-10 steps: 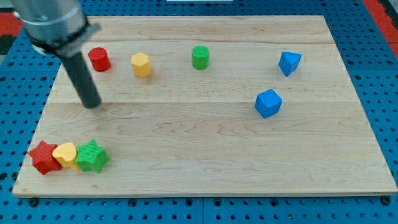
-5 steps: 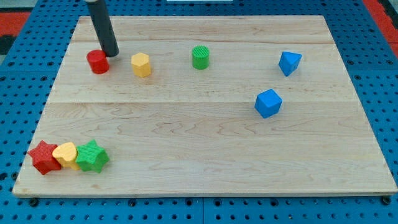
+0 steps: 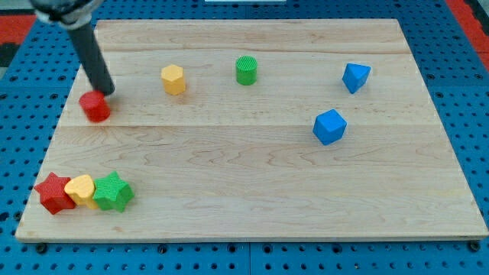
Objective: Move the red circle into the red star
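Along the view's bottom-left edge of the wooden board (image 3: pixel 252 206), the red star (image 3: pixel 53 192), a yellow heart (image 3: pixel 80 189) and a green star (image 3: pixel 114 191) sit pressed together in a row. Further up, the red circle (image 3: pixel 95 106) lies near the left edge, well apart from the red star. My tip (image 3: pixel 107 92) (a bare rod, nothing to open or close) touches the circle's upper-right side. Beyond lie a blue cube (image 3: pixel 329 127), yellow hexagon (image 3: pixel 173 79), green cylinder (image 3: pixel 246 70) and a second blue block (image 3: pixel 355 76).
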